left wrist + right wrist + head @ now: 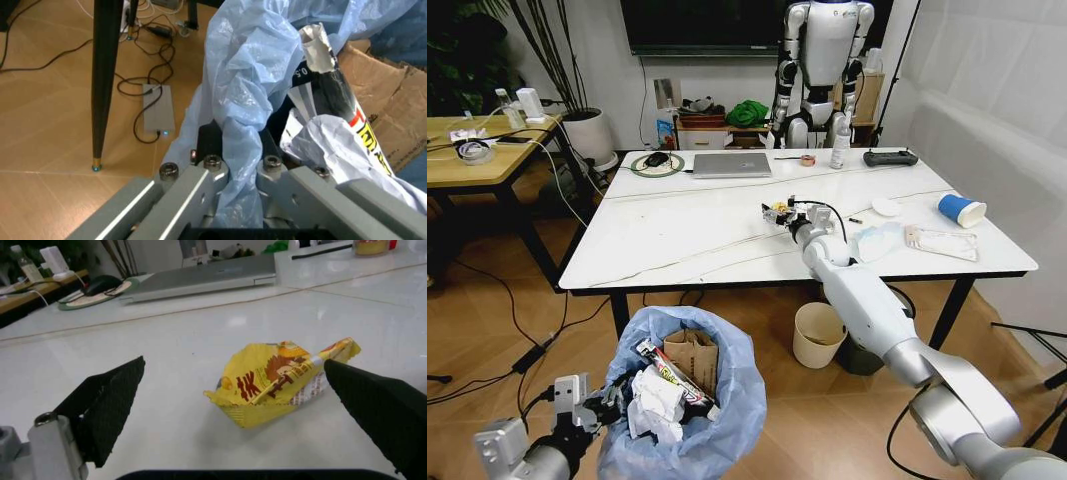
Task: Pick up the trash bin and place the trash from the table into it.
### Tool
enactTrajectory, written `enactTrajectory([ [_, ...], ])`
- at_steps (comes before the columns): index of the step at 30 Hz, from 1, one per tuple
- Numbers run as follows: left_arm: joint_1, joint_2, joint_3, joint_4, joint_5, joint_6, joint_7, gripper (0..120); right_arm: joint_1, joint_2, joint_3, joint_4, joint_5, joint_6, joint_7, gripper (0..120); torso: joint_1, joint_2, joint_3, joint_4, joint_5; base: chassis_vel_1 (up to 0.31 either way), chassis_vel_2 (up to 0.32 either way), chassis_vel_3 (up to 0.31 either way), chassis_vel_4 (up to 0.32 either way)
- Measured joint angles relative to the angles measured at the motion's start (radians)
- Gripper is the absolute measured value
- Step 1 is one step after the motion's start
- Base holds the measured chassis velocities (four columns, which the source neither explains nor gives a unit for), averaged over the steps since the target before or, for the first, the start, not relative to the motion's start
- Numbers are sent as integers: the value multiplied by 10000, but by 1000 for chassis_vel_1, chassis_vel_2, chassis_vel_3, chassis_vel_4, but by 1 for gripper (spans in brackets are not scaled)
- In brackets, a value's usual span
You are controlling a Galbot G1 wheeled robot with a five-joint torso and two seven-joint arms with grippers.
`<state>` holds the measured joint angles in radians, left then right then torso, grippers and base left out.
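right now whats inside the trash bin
The trash bin holds torn brown cardboard, crumpled white paper and a black-and-white wrapper. Anything underneath is covered.

Wrapper (280, 382) on table (697, 235) — bin (682, 405) below.

The left gripper (237, 150) has its fingertips buried in the folds of the trash bin (727, 400) liner, lower centre of the left wrist frame. The bin's base runs off the head view's bottom edge.
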<state>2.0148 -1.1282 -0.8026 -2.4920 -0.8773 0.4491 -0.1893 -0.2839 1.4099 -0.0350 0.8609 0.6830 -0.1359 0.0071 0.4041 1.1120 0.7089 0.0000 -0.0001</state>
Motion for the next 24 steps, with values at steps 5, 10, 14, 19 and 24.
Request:
enactTrajectory([
  [5,-46,11,-9,8,-48,11,-9,0,179,181,42,-604,-260,119,-123,100,0,0,1,0,1,0,0,0,0],
  [10,-113,55,-21,62,-94,18,-22,0,302,304,120,-1068,-522,230,-230,100,0,0,1,-1,1,0,0,0,0],
  [14,-141,69,-21,85,-112,20,-25,0,328,338,151,-1196,-623,275,-267,98,0,0,0,-1,1,0,0,0,0],
  [19,-170,102,-17,115,-134,23,-29,0,372,407,232,-1369,-732,364,-273,82,0,0,0,-1,1,0,0,0,0],
  [24,-187,132,-19,161,-152,24,-33,0,385,412,259,-1424,-766,391,-277,60,0,0,0,0,1,0,0,0,0],
])
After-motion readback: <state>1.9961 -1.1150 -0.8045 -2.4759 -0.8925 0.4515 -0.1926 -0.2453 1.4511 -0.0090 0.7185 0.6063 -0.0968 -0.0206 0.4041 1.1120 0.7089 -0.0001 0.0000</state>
